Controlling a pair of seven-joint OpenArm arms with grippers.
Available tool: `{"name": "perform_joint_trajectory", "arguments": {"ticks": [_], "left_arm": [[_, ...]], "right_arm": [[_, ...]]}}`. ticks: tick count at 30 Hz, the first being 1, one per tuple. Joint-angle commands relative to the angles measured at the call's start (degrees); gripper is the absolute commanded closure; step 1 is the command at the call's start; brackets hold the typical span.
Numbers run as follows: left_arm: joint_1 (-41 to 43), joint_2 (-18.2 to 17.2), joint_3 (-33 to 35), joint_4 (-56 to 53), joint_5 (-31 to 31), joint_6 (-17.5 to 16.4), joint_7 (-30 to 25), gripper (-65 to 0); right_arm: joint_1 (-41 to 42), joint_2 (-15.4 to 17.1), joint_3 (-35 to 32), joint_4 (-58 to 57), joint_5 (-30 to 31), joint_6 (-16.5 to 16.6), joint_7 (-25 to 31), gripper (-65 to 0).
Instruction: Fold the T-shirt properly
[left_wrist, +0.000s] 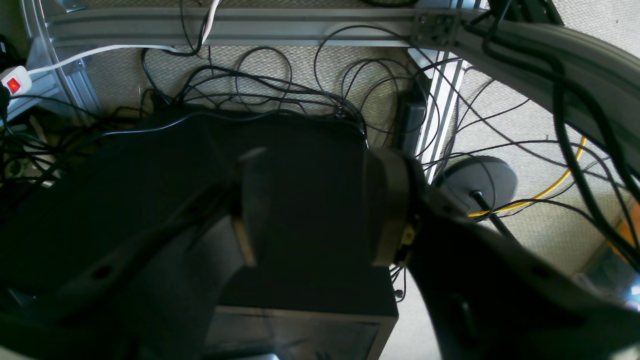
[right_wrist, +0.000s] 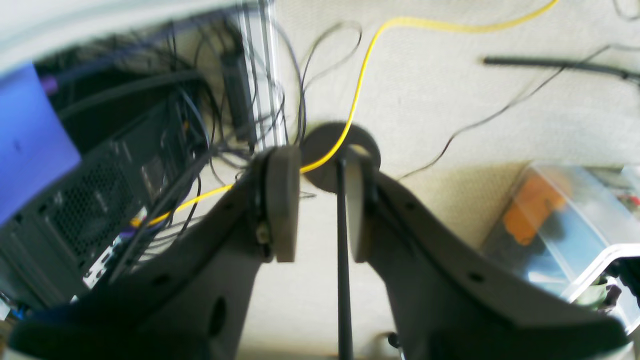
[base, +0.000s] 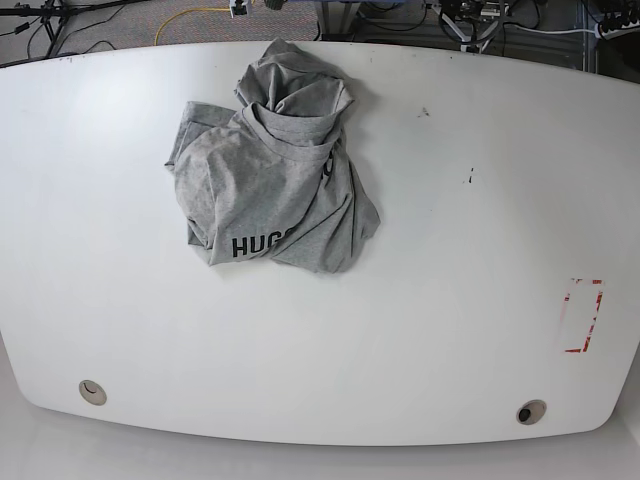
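Grey cotton T-shirt with black lettering (base: 268, 190) lies crumpled on the white oval worktop (base: 450, 300), toward its far edge and the base view's left, so the right hand (right_wrist: 316, 215) is probably nearer. Both hands hang off the worktop over the floor: the left hand (left_wrist: 312, 210) gapes wide, the right narrower, both empty (only the left shows in the base view). Bare worktop surrounds the shirt.

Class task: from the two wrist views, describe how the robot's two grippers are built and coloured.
The left gripper has dark, near-black curved arms with small round holes, ending in flat rectangular grey pads. The right gripper shows the same build in grey: curved arms with holes, flat grey pads and a small screw fitting near one pad's base.
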Motion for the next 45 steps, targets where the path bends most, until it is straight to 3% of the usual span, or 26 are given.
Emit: {"name": "perform_joint_trajectory", "arguments": {"ticks": [1,45], "left_arm": [[0.35,-0.51,-0.05,-0.08,0.24,0.23,-0.14,-27.3],[1.37,-0.76,-0.41,1.34,0.72,0.25,-0.61,-26.9]], "right_arm": [[-0.48,0.03,-0.06,-0.33,0.38,0.00,0.16,-15.2],[-1.16,0.16,-0.46,0.58,0.16,-0.33,0.15,-14.8]]}}
